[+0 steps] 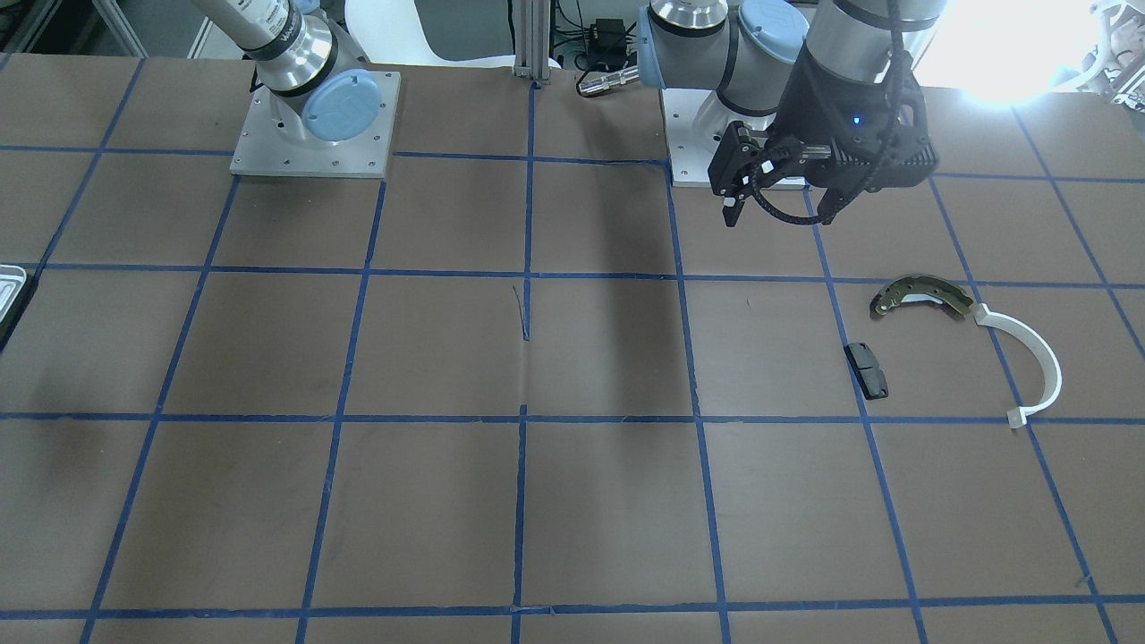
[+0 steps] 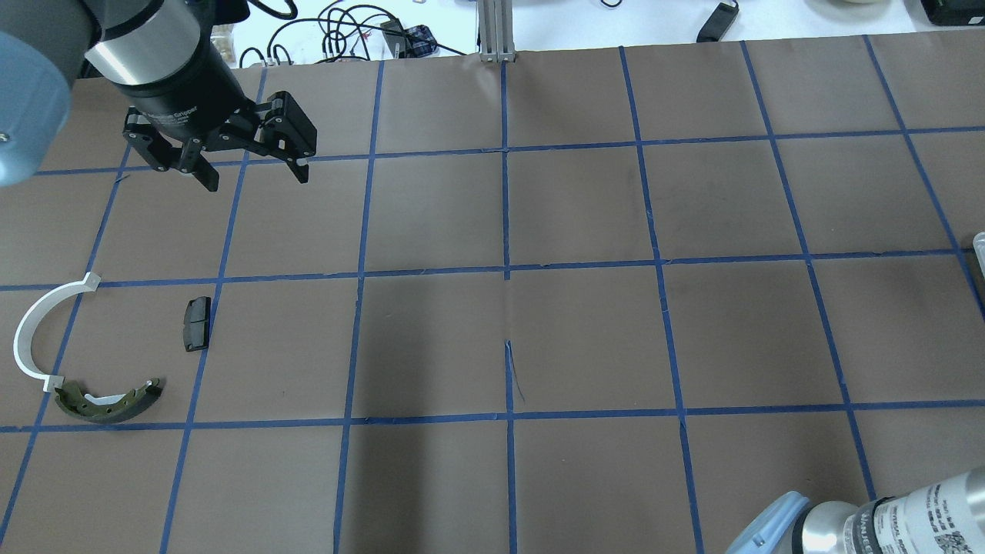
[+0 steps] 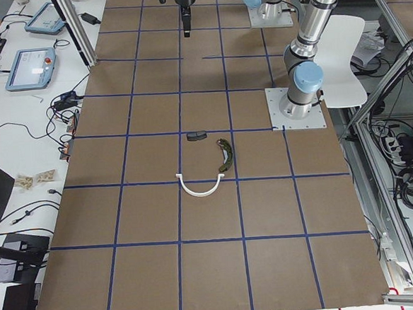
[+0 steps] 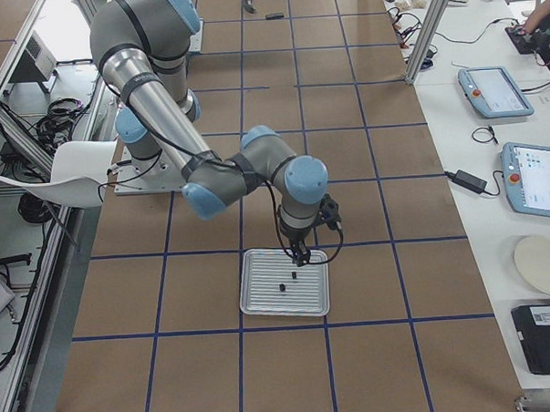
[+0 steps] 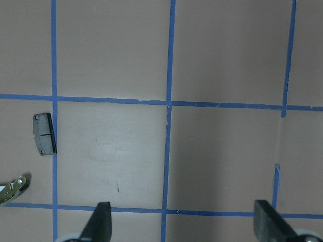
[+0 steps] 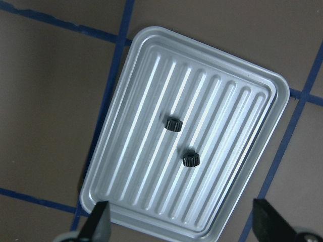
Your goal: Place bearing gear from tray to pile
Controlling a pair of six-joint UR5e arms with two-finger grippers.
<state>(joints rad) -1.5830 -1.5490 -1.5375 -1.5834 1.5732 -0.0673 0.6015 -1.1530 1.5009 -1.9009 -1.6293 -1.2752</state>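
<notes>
Counted two bearing gears [image 6: 173, 123] (small, black, toothed by the look of it, though too small to swear to) lying apart near the middle of the tray [image 6: 222, 91]. Noted both as loose on the ribbed floor, well in from the rim.

Located the tray at the robot's right end of the worktop [image 2: 585, 331], well apart from the pile [image 1: 926, 288]; hence probably a job for the right arm.

Found right end effector [image 6: 184, 222] poised above the tray with jaws spread wide, gripping nothing; likely kept wide to straddle a gear on descent. Cannot say which gear to expect first. Judged task barely begun, seeing no gear among the pile.

Logged pile at the opposite end: brake shoe [image 2: 108, 409] touching or just beside one tip of white arc [image 2: 18, 338] (cannot tell which), black pad [image 2: 197, 323] near but apart.

Saw left end effector [image 2: 254, 178] hanging above bare worktop beyond the pile, also wide and empty, seemingly parked clear of the drop spot.
</notes>
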